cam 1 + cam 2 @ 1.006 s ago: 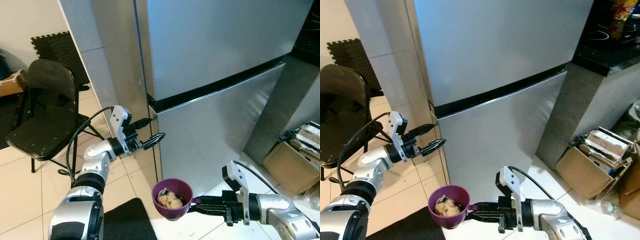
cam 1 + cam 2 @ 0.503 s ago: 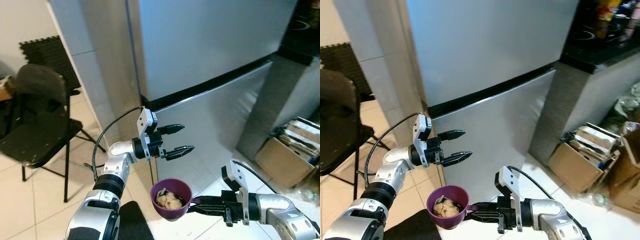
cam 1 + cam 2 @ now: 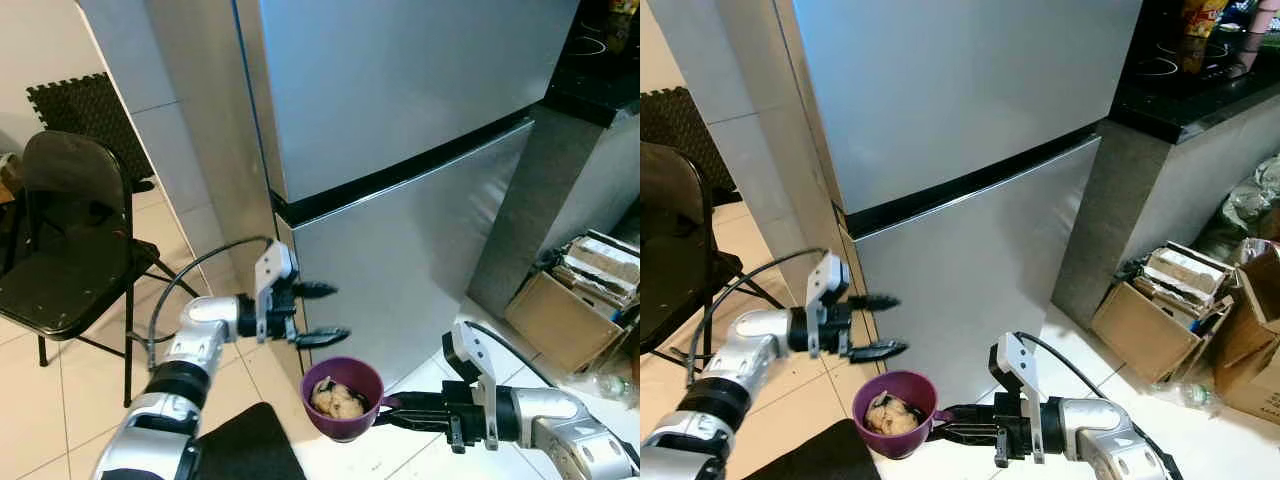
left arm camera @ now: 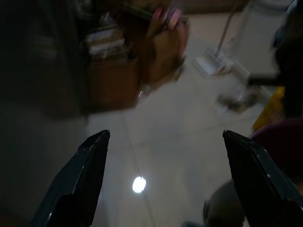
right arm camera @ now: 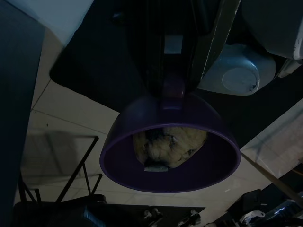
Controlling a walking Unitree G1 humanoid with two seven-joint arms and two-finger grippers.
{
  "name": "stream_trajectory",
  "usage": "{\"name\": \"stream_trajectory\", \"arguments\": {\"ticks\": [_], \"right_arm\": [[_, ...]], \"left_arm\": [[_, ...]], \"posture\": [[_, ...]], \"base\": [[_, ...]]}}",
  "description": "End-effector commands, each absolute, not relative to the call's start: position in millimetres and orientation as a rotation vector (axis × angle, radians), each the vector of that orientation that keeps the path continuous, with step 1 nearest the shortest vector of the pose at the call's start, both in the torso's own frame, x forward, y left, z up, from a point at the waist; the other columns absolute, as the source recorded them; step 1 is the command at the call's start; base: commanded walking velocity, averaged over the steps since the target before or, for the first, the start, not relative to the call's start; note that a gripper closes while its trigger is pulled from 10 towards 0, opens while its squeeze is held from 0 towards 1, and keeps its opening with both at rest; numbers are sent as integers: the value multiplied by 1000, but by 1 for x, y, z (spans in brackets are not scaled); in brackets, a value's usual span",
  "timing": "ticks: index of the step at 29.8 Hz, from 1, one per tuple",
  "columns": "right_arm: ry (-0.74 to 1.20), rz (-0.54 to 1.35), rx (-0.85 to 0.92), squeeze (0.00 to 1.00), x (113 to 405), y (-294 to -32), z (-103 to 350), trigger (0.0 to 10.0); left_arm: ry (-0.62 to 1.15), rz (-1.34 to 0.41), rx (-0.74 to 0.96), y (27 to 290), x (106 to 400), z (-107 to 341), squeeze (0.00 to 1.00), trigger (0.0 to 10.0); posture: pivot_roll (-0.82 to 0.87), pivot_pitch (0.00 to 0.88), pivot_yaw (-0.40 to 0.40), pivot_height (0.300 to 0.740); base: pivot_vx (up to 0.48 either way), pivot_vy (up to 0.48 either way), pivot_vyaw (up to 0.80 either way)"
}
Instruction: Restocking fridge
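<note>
Purple plastic, nearest of all: a small bowl (image 3: 345, 395) with a lump of pale food (image 3: 340, 401) in it, held out level by the right gripper (image 3: 392, 407), whose fingers pinch the bowl's little handle; just beyond and to the left, the left gripper (image 3: 322, 313) hovers with its fingers spread wide, close to the lower fridge door (image 3: 400, 260) near its left edge; both fridge doors are shut, so the step in hand looks like getting one open; to do it well, the spread fingers should probably hook the door's edge squarely, pull along the door's swing, and keep the bowl low, level and clear of that swing so nothing spills. Farther off, the upper fridge door (image 3: 400, 80) stands above a dark seam; the floor is pale tile (image 3: 60, 400); a black folding chair (image 3: 70, 230) stands to the left, cardboard boxes (image 3: 570, 310) sit to the right, beside a dark counter (image 3: 1200, 95).
</note>
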State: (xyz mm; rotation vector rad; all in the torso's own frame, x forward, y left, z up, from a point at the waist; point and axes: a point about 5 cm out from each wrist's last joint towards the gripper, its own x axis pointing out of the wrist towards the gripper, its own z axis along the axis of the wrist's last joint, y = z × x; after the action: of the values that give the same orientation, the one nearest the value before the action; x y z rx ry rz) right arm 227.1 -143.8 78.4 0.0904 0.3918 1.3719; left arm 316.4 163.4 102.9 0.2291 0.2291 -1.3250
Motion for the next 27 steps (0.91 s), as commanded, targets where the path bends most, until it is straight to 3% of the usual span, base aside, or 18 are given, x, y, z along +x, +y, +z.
{"name": "stream_trajectory", "arguments": {"ticks": [1,3,6,10,27], "right_arm": [[379,1389,90,0,226,-140,80,10000],[379,1389,89,0,226,-140,80,10000],[378,1386,89,0,226,-140,80,10000],[374,1384,88,0,228,-139,81,10000],[369,1379,84,0,229,-140,81,10000]], "left_arm": [[321,-1273,331,179,315,95,0,10000],[336,-1250,344,182,317,95,0,10000],[408,-1098,520,198,326,96,0,10000],[432,-982,636,208,334,100,0,10000],[163,-620,638,208,368,142,0,10000]], "posture": [[-58,0,28,740],[-58,0,28,740],[-58,0,31,740],[-66,0,38,740],[-53,0,30,740]], "base": [[0,0,0],[0,0,0],[0,0,0],[0,0,0],[0,0,0]]}}
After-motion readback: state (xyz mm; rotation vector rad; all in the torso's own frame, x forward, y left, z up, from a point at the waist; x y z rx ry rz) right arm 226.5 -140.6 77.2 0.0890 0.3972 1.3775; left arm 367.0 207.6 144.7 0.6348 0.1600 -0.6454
